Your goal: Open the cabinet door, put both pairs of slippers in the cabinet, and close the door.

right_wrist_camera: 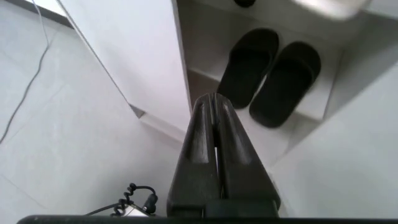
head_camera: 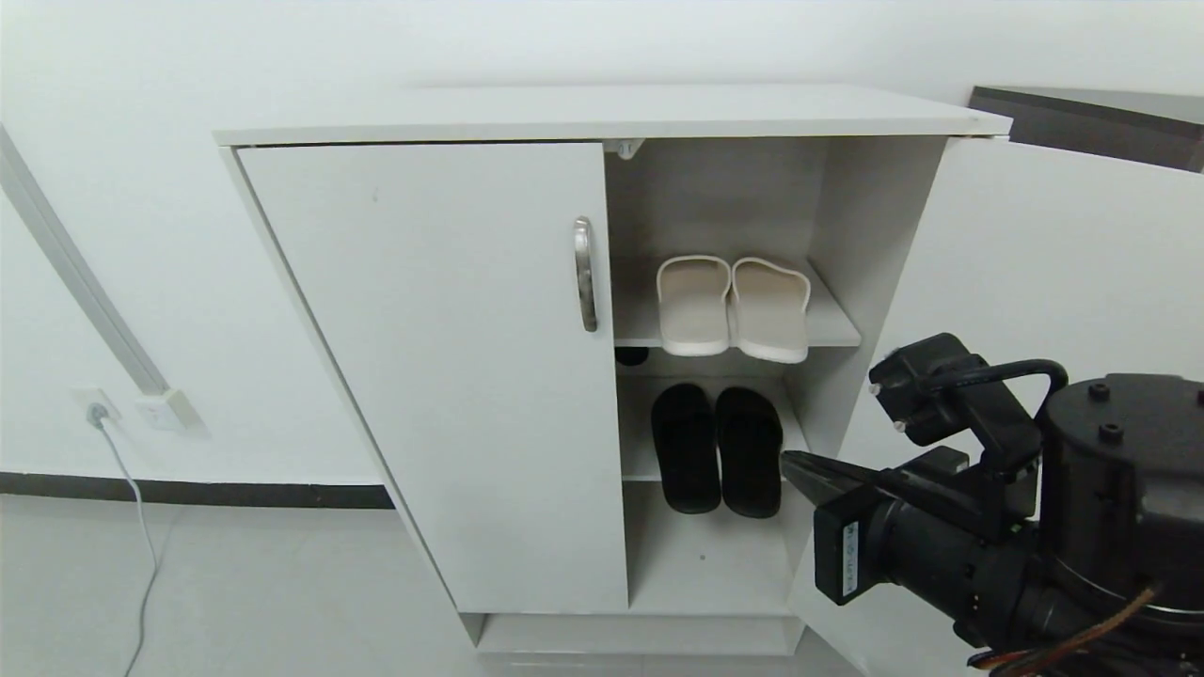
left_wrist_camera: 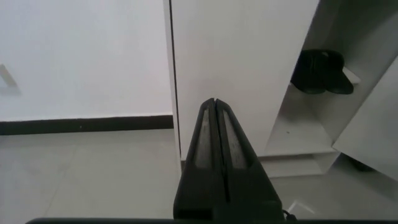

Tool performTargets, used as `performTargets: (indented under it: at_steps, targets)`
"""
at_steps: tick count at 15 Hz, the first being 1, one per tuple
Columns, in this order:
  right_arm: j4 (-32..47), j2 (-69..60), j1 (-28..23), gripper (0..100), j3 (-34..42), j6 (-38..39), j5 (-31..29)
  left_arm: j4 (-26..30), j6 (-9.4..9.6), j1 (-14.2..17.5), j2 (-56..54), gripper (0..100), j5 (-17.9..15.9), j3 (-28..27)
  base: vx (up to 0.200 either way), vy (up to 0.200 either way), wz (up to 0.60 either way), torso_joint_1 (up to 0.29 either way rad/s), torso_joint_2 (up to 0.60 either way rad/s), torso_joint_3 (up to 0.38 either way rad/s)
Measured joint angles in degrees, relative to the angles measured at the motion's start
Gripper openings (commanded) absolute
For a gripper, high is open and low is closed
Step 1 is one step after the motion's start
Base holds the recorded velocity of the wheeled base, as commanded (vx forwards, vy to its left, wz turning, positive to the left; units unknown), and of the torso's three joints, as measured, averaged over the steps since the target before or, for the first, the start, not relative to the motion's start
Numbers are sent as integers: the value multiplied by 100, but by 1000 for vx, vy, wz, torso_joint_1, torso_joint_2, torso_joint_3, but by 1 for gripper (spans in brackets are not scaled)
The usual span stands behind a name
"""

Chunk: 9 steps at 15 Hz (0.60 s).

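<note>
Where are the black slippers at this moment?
In the head view, the black slippers lie side by side on the lower shelf in the open right half of the cabinet, directly below the white slippers and left of the right gripper.

A white cord (head_camera: 139,512) hangs from a plug (head_camera: 97,412) in the wall, beside a small white box (head_camera: 165,411), above a black strip (head_camera: 188,491) along the grey floor (head_camera: 263,583).

No legible text, small label (head_camera: 851,547) on right end effector (head_camera: 798,466) (too tiny to read)
</note>
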Motion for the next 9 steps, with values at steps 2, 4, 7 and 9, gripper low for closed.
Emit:
performTargets:
  at_steps: [2,4,7,9]
  targets:
    - [2,0,0,0,29,0,7,0,0,0,0,0,0,0,-200,0,0,-2,2,0]
    - [0,1,-2,0,62,0,9,2,-1,0,0,0,0,0,-200,0,0,2,2,2]
    - [-1,28,-5,0,146,-5,22,-2,-1,0,0,0,0,0,-200,0,0,2,2,1]
    - [5,48,-6,0,168,-7,22,0,-1,0,0,0,7,0,0,0,0,0,0,0]
